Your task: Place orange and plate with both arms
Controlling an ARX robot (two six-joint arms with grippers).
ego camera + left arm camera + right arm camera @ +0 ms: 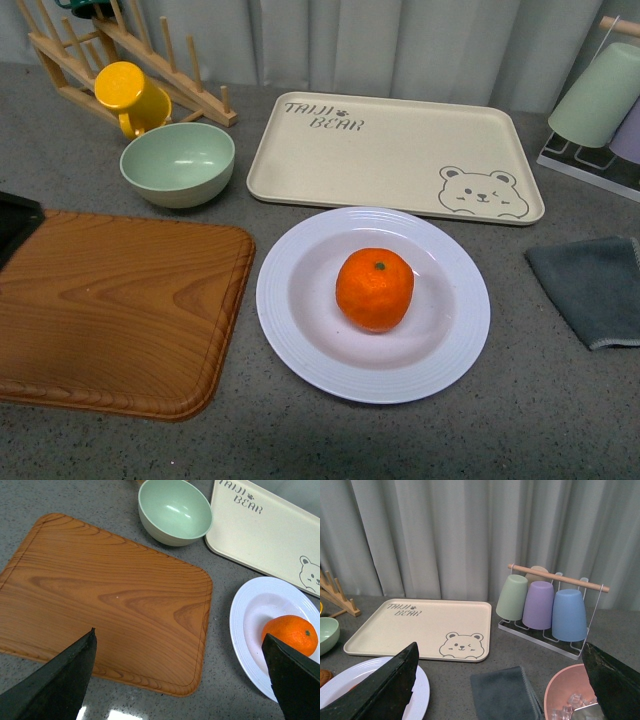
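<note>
Currently, orange [374, 288] sitting in plate [275, 300], left tool [178, 633] and right tool [500, 645] both wide, empty

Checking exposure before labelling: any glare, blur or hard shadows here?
Front view: even light, sharp, faint soft shadow around the orange on the plate. Left wrist view: specular highlights inside the green bowl and on the counter. Right wrist view: sharp, evenly lit.

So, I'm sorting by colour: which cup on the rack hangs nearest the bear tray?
The pale green cup, at the rack end toward the bear tray; the purple cup and blue cup hang further along.
</note>
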